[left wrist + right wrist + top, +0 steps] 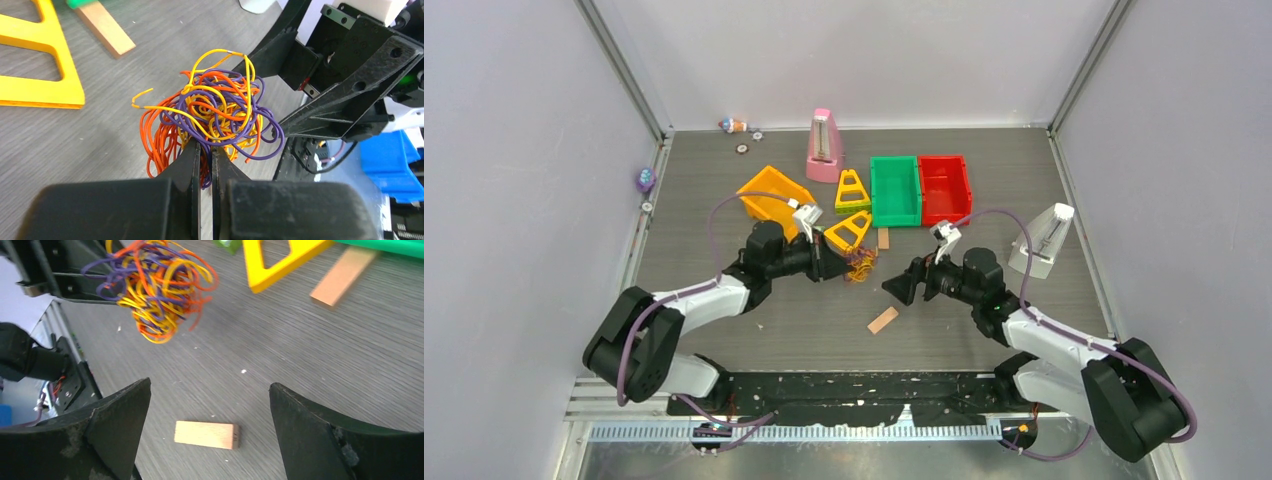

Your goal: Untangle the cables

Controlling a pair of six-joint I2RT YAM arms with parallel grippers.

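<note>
At the near edge of the grey wood-grain table (824,340) sit the two arm bases, and just past them a small wooden block (883,320) lies flat. Next up, the right gripper (902,288) is spread wide with nothing in it. It faces the left gripper (839,265), which is pinched tight on the cables (861,264), a yellow/orange/purple wad mid-table. Further back are an orange bin (772,198), a green bin (895,190), a red bin (945,188) and a pink metronome (824,147), then plain pale walls.
</note>
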